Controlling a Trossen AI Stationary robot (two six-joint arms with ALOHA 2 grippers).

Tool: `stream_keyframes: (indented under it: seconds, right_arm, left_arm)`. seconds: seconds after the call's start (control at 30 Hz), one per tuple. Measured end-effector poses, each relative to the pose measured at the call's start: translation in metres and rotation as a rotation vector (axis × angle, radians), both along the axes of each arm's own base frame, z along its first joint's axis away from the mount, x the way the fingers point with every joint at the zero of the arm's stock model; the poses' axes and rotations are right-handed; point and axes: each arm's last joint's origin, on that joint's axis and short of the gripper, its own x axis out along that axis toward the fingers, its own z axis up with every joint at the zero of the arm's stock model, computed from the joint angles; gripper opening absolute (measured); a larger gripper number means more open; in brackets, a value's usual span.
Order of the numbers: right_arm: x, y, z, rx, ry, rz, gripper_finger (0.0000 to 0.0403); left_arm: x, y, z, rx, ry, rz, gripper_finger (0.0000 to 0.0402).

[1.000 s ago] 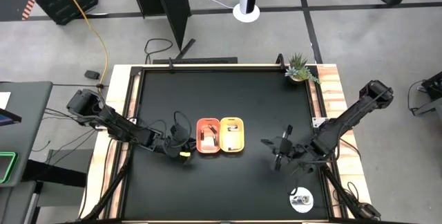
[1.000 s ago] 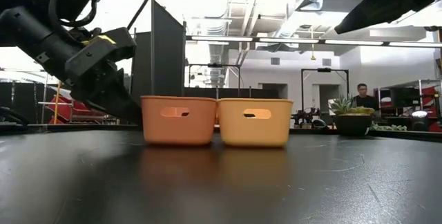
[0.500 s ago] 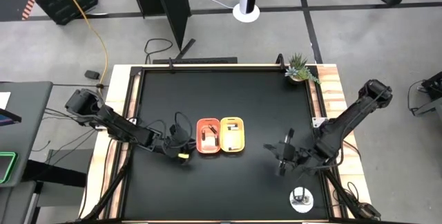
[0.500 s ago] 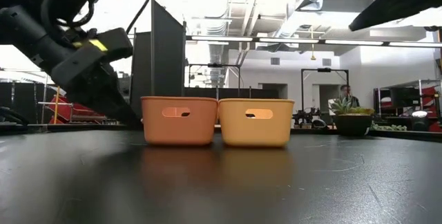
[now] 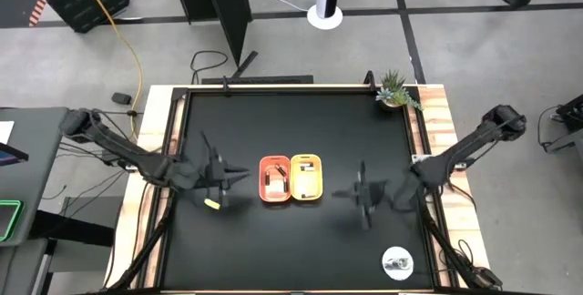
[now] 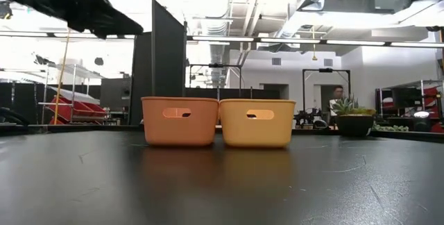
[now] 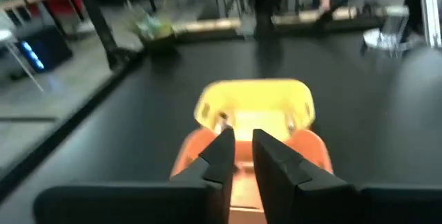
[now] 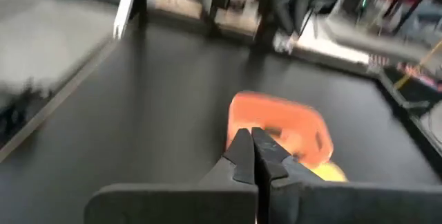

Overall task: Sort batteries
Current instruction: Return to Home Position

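Observation:
The batteries show only as small whitish bits inside the orange tray point(image 5: 275, 178) and the yellow tray point(image 5: 306, 177), which stand side by side mid-table; more small pieces lie on the round white disc point(image 5: 397, 262). My left gripper point(image 5: 230, 175) hangs raised just left of the orange tray point(image 7: 238, 175), fingers a narrow gap apart with nothing visible between them point(image 7: 240, 144). My right gripper point(image 5: 353, 191) hangs raised right of the yellow tray, shut point(image 8: 251, 148), pointing at the trays. In the low view the left gripper point(image 6: 104, 20) is high above the table.
A potted plant point(image 5: 395, 92) stands at the far right corner. The black table point(image 5: 291, 122) has a raised black rim. The white disc sits near the right near corner. Open tabletop lies far and near of the two trays point(image 6: 218, 121).
Both grippers have risen off the table. The left one lifted from table height beside the orange tray and drew back a little toward the left and far edges. The right one moved up and toward the yellow tray, away from the disc. The trays stayed put.

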Motion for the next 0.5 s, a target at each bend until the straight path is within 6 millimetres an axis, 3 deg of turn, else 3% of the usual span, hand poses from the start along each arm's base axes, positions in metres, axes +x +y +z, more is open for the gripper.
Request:
stream_keyframes:
  seconds: [0.13,0.27,0.5]
  right_arm:
    - [-0.032,-0.034,-0.019,0.082,-0.185,0.040,0.0000]
    - [-0.067,-0.060,-0.042,0.101,-0.284,0.000,0.0000]
    - [-0.095,-0.092,-0.070,0.100,-0.416,0.015,0.0000]
  left_arm:
    - [-0.026,0.018,-0.009,-0.034,-0.159,-0.036,0.0012]
    - [-0.045,0.031,-0.028,-0.075,-0.242,-0.070,0.0002]
    - [-0.052,0.049,-0.041,-0.055,-0.259,-0.068,0.0001]
